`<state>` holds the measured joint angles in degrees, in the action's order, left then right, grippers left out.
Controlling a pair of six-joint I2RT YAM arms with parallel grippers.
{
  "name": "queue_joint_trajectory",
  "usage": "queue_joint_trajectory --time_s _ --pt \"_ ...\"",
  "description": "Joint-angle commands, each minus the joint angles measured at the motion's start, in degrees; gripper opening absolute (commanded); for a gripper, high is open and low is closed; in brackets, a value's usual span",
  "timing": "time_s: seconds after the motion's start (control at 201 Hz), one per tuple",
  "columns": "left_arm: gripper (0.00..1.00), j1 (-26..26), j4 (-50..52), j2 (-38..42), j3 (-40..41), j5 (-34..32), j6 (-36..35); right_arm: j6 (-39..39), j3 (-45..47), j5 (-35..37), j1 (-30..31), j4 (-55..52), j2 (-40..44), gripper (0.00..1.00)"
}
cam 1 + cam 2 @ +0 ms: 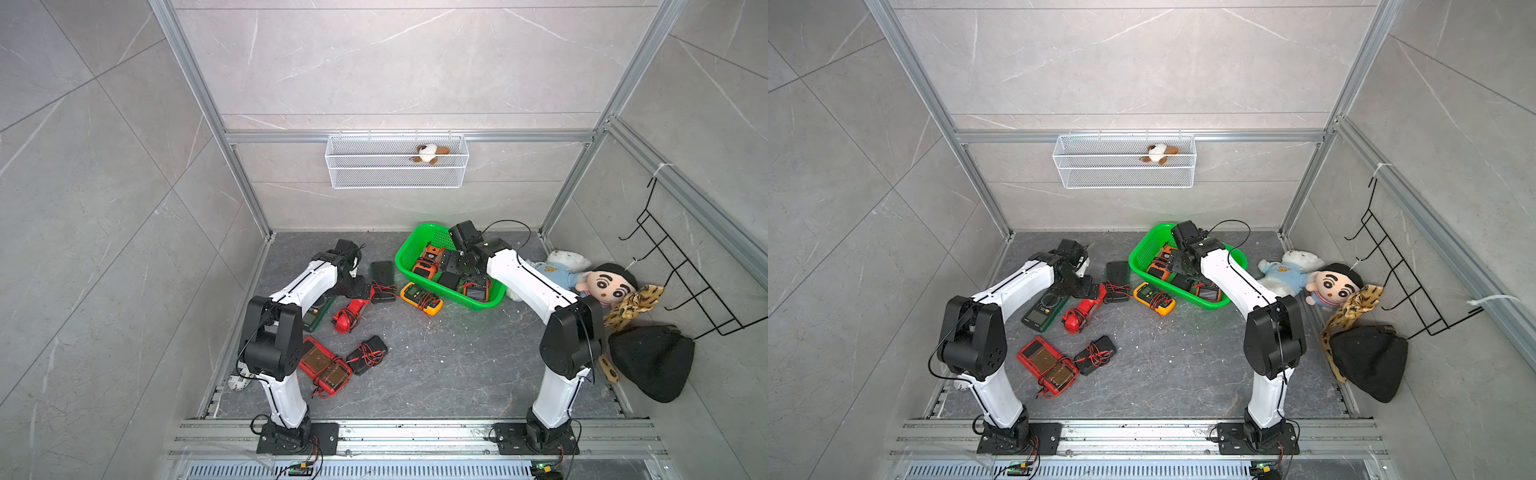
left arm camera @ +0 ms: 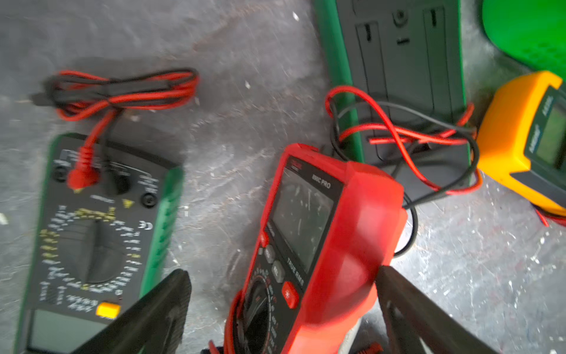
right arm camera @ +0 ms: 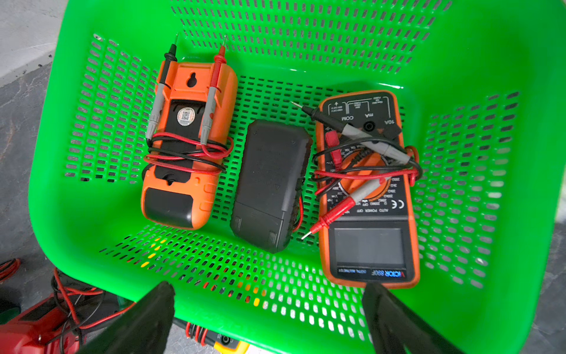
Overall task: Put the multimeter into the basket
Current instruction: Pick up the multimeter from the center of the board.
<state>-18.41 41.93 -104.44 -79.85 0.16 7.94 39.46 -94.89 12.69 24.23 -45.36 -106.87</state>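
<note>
Both top views: the green basket point(image 1: 420, 236) sits at the table's point(image 1: 436, 365) far side, with the right gripper point(image 1: 448, 268) above its inside. The red meter point(image 1: 348, 316) lies on the table, left of the basket and outside it, at the left gripper point(image 1: 368, 291).

Left wrist view, blurred: the fingers point(image 2: 171, 294) stand wide apart either side of the red meter, and one seems to touch it.

Right wrist view: the jaws are wide and empty over the basket. Inside lie an orange meter point(image 3: 186, 147), a black meter point(image 3: 271, 184) and an orange-edged meter point(image 3: 370, 245).

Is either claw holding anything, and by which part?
Nothing is held. The left claw is open astride the red multimeter, not clamping it; right claw is open above the green basket.
</note>
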Motion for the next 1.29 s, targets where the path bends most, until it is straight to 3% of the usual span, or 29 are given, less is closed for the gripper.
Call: queue_joint_trajectory --time_s 0.0,0.796,1.289 --pt "0.98 0.0 2.6 -0.4 1.1 1.9 -2.3 0.5 -2.1 1.2 0.6 -1.2 -0.3 1.00" --pt "0.98 -2.3 -1.6 -2.5 6.8 -5.5 4.9 0.5 -2.1 0.6 0.9 -0.5 -1.0 1.00" --pt "0.98 -1.7 -9.2 0.8 8.9 -0.3 17.7 -0.8 0.9 0.3 1.2 1.7 -0.2 1.00"
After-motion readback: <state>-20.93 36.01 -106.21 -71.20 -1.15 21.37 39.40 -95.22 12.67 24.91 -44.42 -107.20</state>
